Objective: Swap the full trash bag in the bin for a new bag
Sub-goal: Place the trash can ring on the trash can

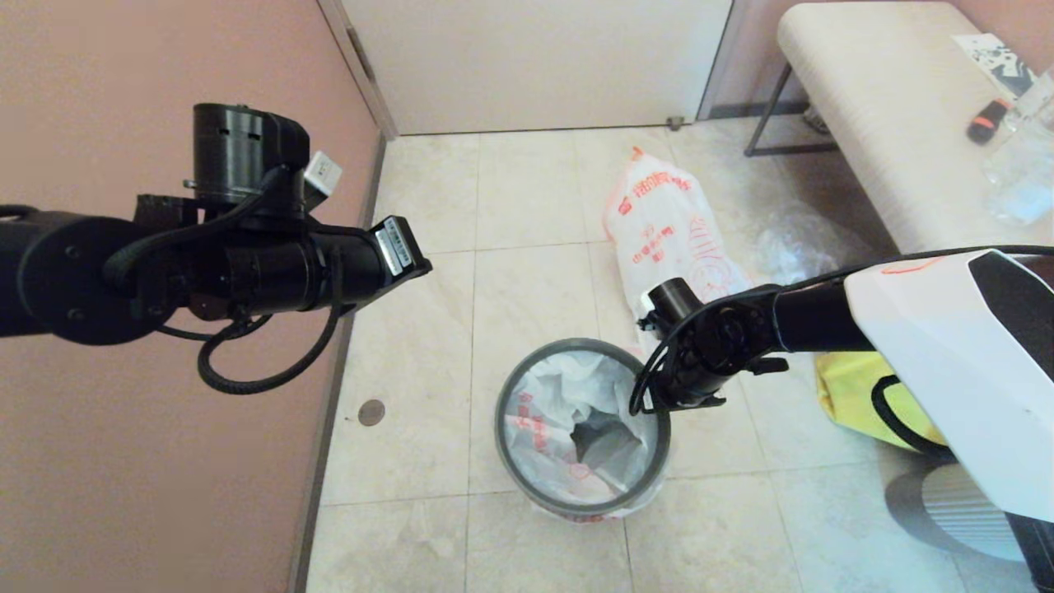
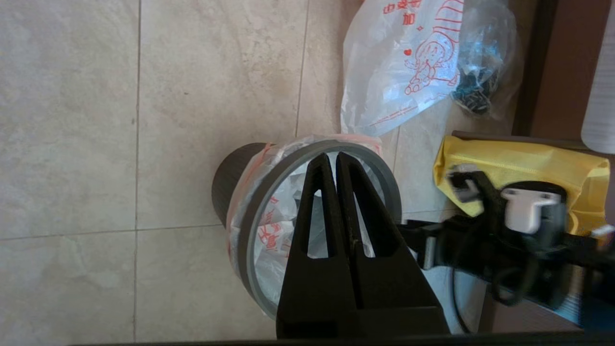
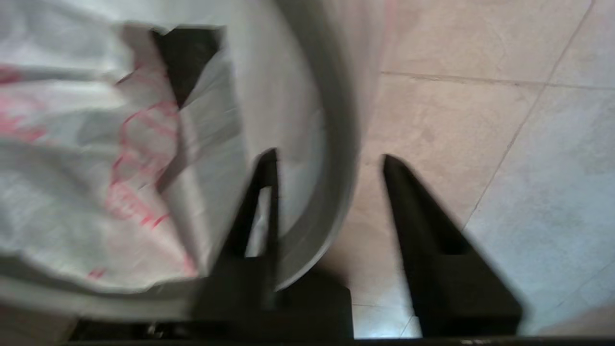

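Observation:
The bin (image 1: 582,428) stands on the tiled floor, its black side (image 2: 230,178) showing under a dark grey hoop rim (image 2: 384,168). The new bag (image 1: 552,412) lines it, white with orange print, its edge folded out under the hoop. My right gripper (image 3: 330,154) is open at the bin's right side. One finger is inside the liner and the other outside, with the hoop rim (image 3: 336,96) between them. The full trash bag (image 1: 667,231) lies on the floor behind the bin. My left gripper (image 2: 335,161) hangs shut and empty, high up to the left of the bin.
A clear plastic bag (image 1: 795,243) with dark items lies beside the full bag. A yellow tote (image 1: 856,395) sits right of the bin under my right arm. A cream bench (image 1: 889,123) stands at back right. A pink wall (image 1: 165,494) runs along the left.

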Robot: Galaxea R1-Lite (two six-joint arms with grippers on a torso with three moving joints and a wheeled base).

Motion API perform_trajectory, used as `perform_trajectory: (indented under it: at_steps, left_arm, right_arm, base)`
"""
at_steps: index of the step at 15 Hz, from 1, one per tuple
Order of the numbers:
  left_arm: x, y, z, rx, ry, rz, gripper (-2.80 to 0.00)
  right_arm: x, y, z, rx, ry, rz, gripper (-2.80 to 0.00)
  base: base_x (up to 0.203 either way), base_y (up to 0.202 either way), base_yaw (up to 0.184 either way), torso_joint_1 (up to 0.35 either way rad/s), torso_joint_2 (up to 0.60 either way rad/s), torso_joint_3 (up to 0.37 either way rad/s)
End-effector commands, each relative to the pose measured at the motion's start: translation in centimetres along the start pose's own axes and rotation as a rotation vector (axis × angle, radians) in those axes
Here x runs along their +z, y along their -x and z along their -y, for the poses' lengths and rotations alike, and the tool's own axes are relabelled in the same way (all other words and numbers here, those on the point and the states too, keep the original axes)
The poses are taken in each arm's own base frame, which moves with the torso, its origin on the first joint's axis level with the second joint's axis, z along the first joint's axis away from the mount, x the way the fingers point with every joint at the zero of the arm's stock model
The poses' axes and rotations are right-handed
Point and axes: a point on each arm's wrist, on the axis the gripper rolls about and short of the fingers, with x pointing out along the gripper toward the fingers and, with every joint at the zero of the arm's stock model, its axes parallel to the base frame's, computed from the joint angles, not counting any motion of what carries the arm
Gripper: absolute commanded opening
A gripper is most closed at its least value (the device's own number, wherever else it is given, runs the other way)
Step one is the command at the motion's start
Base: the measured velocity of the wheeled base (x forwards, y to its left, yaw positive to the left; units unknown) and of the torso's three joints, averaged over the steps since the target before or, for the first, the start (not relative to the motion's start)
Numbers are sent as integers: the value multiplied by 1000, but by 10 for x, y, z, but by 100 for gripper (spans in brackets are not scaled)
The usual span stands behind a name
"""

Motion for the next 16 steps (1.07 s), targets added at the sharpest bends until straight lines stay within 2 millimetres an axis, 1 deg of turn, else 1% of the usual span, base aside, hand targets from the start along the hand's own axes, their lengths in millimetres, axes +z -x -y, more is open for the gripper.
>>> perform_trajectory:
  at_steps: [1, 3, 4, 5, 6, 7, 8, 9, 10, 11, 12, 14, 16]
  left_arm:
    - [-1, -2, -1, 4, 2, -5, -280]
    - [-5, -9, -3, 2, 0, -39, -280]
    - [-10, -14, -5, -19, 0, -91, -280]
    - [-14, -19, -9, -45, 6, -148, -280]
    - [-17, -23, -13, -72, 15, -195, -280]
    - [-22, -31, -21, -120, 28, -264, -280]
    - [-29, -43, -33, -152, 24, -331, -280]
    - [-34, -55, -49, -173, 13, -386, -280]
    - [-41, -66, -60, -188, 17, -431, -280]
    - [-46, -73, -69, -220, 28, -473, -280]
    - [-51, -75, -75, -275, 33, -515, -280]
    - [-73, -85, -89, -391, -11, -618, -280]
    - [-94, -98, -97, -412, -33, -680, -280]
  right_arm:
    - [2, 15, -1, 11, 0, 21, 0]
    - [0, 34, 1, 25, -5, 23, 0]
    - [-6, 43, 5, 44, -17, 6, 0]
    - [-8, 53, 12, 72, -35, -4, -280]
    - [-11, 58, 21, 114, -59, -24, -280]
    - [-12, 58, 29, 164, -81, -25, -280]
    - [-8, 56, 34, 203, -101, 25, -280]
    - [-5, 50, 36, 253, -118, 63, -280]
    - [-6, 45, 35, 310, -127, 53, -280]
    - [-7, 43, 34, 350, -128, 36, -280]
    - [-8, 40, 34, 400, -125, 12, -280]
    - [-12, 23, 33, 446, -127, -34, -280]
    - [-12, 5, 32, 468, -124, -17, -280]
  base:
    - [0, 0, 0, 0, 0, 0]
    - [0, 0, 0, 0, 0, 0]
    - [0, 0, 0, 0, 0, 0]
    - [0, 0, 0, 0, 0, 0]
    - [0, 0, 0, 0, 0, 0]
    - [0, 0, 0, 0, 0, 0]
    - [0, 0, 0, 0, 0, 0]
    - [0, 0, 0, 0, 0, 0]
    - [0, 0, 0, 0, 0, 0]
    - [0, 0, 0, 0, 0, 0]
    - [0, 0, 0, 0, 0, 0]
    - [0, 0, 0, 0, 0, 0]
    - [0, 0, 0, 0, 0, 0]
